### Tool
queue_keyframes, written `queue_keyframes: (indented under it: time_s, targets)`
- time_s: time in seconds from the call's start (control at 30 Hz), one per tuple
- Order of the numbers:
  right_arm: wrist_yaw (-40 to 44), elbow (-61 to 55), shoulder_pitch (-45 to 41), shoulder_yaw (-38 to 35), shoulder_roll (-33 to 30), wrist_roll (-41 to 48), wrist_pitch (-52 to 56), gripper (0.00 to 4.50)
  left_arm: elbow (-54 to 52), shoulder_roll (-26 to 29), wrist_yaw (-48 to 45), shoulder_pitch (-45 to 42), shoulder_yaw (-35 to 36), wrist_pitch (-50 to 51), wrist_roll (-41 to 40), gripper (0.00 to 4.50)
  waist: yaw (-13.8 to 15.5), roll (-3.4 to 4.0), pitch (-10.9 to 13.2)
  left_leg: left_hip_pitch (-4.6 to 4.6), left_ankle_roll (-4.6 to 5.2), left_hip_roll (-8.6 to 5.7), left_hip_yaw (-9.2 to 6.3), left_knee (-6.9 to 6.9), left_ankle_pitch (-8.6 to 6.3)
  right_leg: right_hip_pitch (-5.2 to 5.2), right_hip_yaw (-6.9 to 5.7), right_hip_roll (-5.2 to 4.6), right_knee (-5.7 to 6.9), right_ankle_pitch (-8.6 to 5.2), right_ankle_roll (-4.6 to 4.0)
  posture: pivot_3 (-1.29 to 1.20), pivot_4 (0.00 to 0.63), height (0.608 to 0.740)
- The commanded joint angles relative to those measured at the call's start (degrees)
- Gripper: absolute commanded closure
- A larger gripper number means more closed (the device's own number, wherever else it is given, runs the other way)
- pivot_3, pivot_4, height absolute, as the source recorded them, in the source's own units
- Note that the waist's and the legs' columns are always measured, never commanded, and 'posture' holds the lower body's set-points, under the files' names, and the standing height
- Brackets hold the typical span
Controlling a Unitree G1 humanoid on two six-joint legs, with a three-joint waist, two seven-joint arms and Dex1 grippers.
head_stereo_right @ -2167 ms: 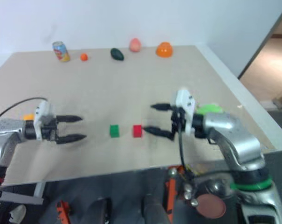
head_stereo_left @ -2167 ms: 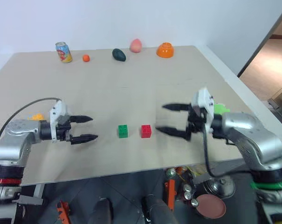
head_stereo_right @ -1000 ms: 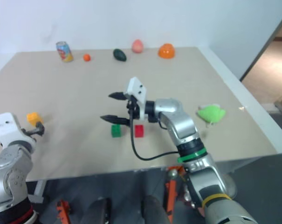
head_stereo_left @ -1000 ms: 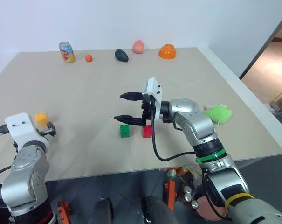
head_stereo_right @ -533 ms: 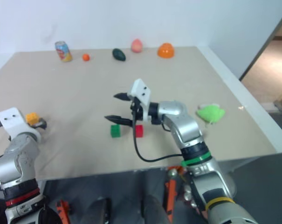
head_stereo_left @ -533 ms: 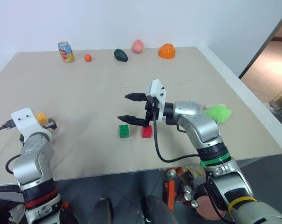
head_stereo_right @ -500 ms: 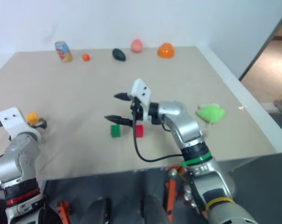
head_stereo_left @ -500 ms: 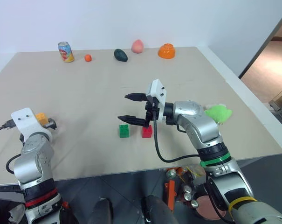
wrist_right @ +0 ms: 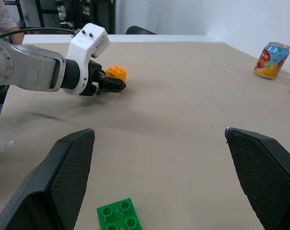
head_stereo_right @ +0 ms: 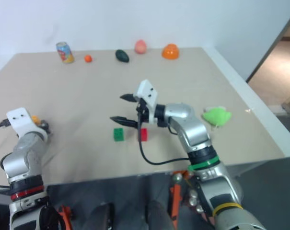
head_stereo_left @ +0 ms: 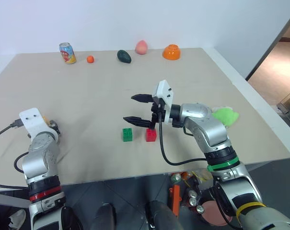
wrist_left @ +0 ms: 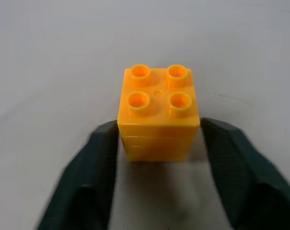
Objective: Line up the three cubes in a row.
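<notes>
Left eye view takes in a broad beige flat-topped desk (head_stereo_left: 111, 91) that carries everything. Over its middle the right gripper (head_stereo_left: 135, 108), black-fingered on a silver arm, hangs level and points toward the robot's left, its jaws spread wide and holding nothing; it sits just above and behind the two near cubes. Near the desk's left edge the left gripper (wrist_right: 117, 86) rests low on the surface, and in the left wrist view its jaws stand narrow, pressed against opposite sides of the yellow-orange studded plastic brick cube (wrist_left: 158, 114), which sits upright on the desk with its four studs facing up. Close to the right edge lies a lime-green plush toy (head_stereo_left: 226, 115). Along the far edge stand an orange plastic bowl (head_stereo_left: 171, 51), turned upside down, a pink rounded fruit (head_stereo_left: 141, 47), a dark green oval fruit (head_stereo_left: 123, 56), a printed soda can (head_stereo_left: 67, 52) standing upright and a small round orange fruit (head_stereo_left: 90, 59). Near the desk's front, the green studded plastic brick cube (head_stereo_left: 127, 134) and the red studded plastic brick cube (head_stereo_left: 151, 134) sit side by side with a small gap between them, green to the left, both well apart from the yellow-orange one.
</notes>
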Motion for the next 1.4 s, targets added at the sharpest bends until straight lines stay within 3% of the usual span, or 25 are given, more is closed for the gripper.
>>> queue_keyframes:
  time_s: [0.03, 0.27, 0.4, 0.57, 0.7, 0.93, 1.03, 1.2, 1.4]
  targets:
    - [-0.3, -2.1, -0.5, -2.0, -0.5, 0.2, -0.5, 0.00, -0.7, 0.8, 0.4, -0.5, 0.3, -1.8, -0.1, 3.21, 0.0, 0.00, 0.0, 0.00, 0.00, 0.00, 0.00, 0.00, 0.00, 0.00, 0.00, 0.00, 0.00, 0.00, 0.00, 0.00, 0.150, 0.738]
    - [-0.3, -1.9, -0.6, -2.2, -1.2, 0.0, -0.4, 0.00, 0.4, 1.2, 0.6, -1.0, -0.2, -2.1, 0.2, 3.21, 0.0, 0.00, 0.0, 0.00, 0.00, 0.00, 0.00, 0.00, 0.00, 0.00, 0.00, 0.00, 0.00, -0.02, -0.02, 0.00, 0.150, 0.738]
    - [-0.9, -4.9, 0.6, -3.6, -3.0, 0.9, 1.8, 0.00, 3.2, 4.4, -5.7, -3.5, -3.6, -7.2, -0.2, 3.21, 0.0, -0.02, 0.0, 0.00, -0.01, -0.01, -0.01, -0.02, 0.01, -0.02, -0.02, 0.00, 0.00, -0.07, -0.13, 0.00, 0.150, 0.738]
    - [3.6, -17.7, 8.3, -9.0, -12.2, 8.5, 9.4, 0.00, 4.8, 9.4, -27.7, -7.0, -12.2, -18.1, -4.5, 3.21, 0.8, -0.04, 0.0, -0.28, -0.20, -0.09, -0.02, -0.02, 0.10, -0.08, -0.11, -0.16, -0.02, -0.26, -0.08, 0.00, 0.150, 0.738]
    - [7.0, -27.0, 16.3, -14.9, -20.2, 15.3, 13.8, 0.00, 7.9, 15.3, -46.6, -4.8, -13.6, -24.0, -10.0, 3.21, 0.4, -0.03, 0.0, -0.31, -0.57, -0.17, 0.13, -0.02, -0.11, -0.09, 0.02, -0.30, -0.13, -0.48, 0.10, 0.00, 0.150, 0.738]
    - [1.0, -35.8, 24.9, -21.8, -24.7, 20.1, 19.3, 0.00, 14.0, 27.3, -86.4, -1.8, -23.8, -37.5, -12.5, 3.21, 0.0, -0.03, 0.0, 0.00, -0.50, 0.01, 0.03, -0.51, -0.28, -0.08, -0.09, -0.08, -0.07, -0.69, -0.07, 0.00, 0.150, 0.738]
    - [-2.2, -38.5, 27.0, -22.4, -24.6, 20.6, 20.1, 0.00, 23.8, 28.6, -95.2, -4.8, -26.9, -47.7, -9.8, 3.21, 0.1, -0.01, 0.0, 0.03, -0.50, 0.00, 0.09, -0.52, -0.28, -0.07, -0.06, -0.13, -0.07, -0.88, -0.34, 0.00, 0.150, 0.738]
    - [-6.1, -42.8, 30.8, -24.2, -25.0, 22.2, 21.5, 0.00, 36.1, 26.4, -104.5, -11.7, -29.9, -53.7, -9.0, 3.21, 0.2, -0.03, 0.0, -0.13, -0.49, -0.01, 0.08, -0.25, -0.27, -0.06, -0.07, -0.15, -0.07, -0.85, -0.29, 0.00, 0.150, 0.738]
    - [-9.6, -46.1, 34.3, -27.1, -25.7, 24.7, 23.1, 0.00, 49.7, 23.4, -106.8, -19.4, -35.5, -59.4, -5.6, 3.21, 0.3, -0.03, 0.0, -0.21, -0.49, -0.03, 0.05, -0.10, -0.28, -0.06, -0.07, -0.15, -0.07, -0.81, -0.17, 0.00, 0.150, 0.738]
